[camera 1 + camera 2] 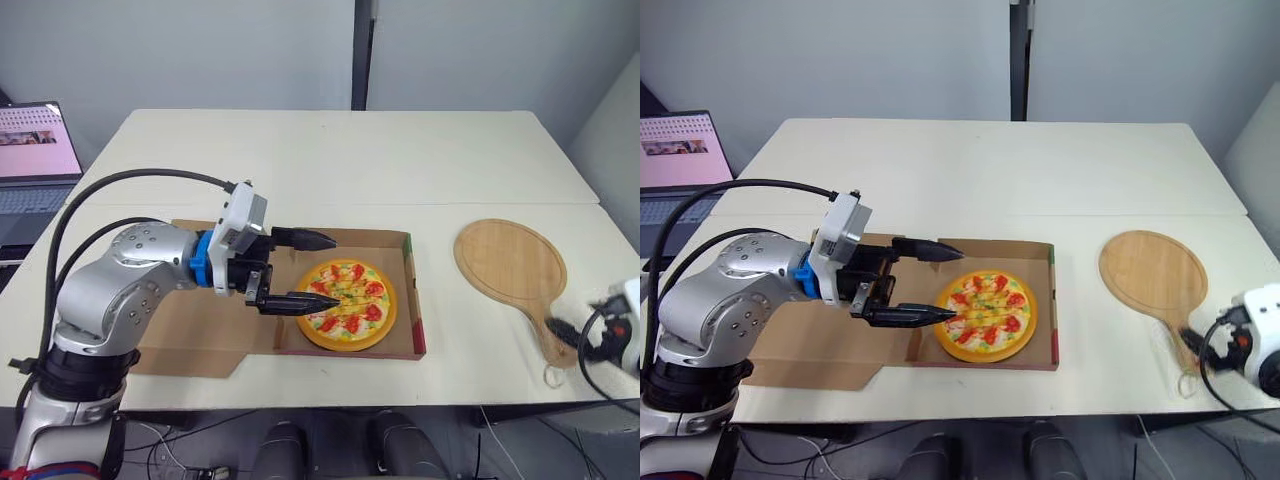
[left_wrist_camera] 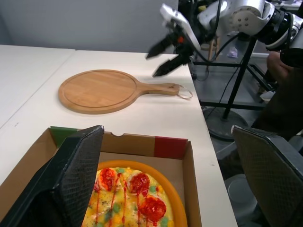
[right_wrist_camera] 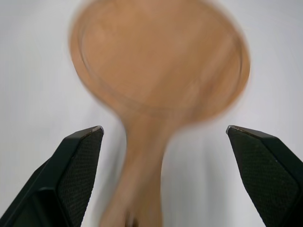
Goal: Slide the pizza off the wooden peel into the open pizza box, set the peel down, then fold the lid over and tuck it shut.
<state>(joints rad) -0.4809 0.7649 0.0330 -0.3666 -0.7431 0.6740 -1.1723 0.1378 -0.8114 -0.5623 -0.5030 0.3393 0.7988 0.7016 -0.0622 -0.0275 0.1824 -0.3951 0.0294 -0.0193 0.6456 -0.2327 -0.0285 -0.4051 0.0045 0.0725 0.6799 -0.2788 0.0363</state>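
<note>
White table [image 1: 330,160] takes up most of the head view, with its far half bare. The brown pizza box [image 1: 412,290] sits centre frame toward the near edge, open. Its lid [image 1: 190,330] is flat on the table on the left of the tray, partly under the left arm. The wooden peel [image 1: 510,262] lies flat at the right of the frame, apart from the box. Its round blade is toward the top and its handle angles to the lower right, with a small cord loop on the end.

The pizza [image 1: 350,305] is inside the box tray on an orange disc, filling the right part and sitting close to the front wall. A laptop [image 1: 35,150] is at the upper left edge with its screen lit.

The left gripper [image 1: 336,270] is centre frame over the left side of the tray, fingers spread wide and holding nothing. The lower fingertip is over the pizza's left rim and the upper one is near the back wall; can't tell if either touches.

The right gripper [image 2: 152,64] is at the lower right of the head view, by the peel's handle end. Its fingers are spread with nothing gripped. In the right wrist view the handle runs up between the two fingers.
</note>
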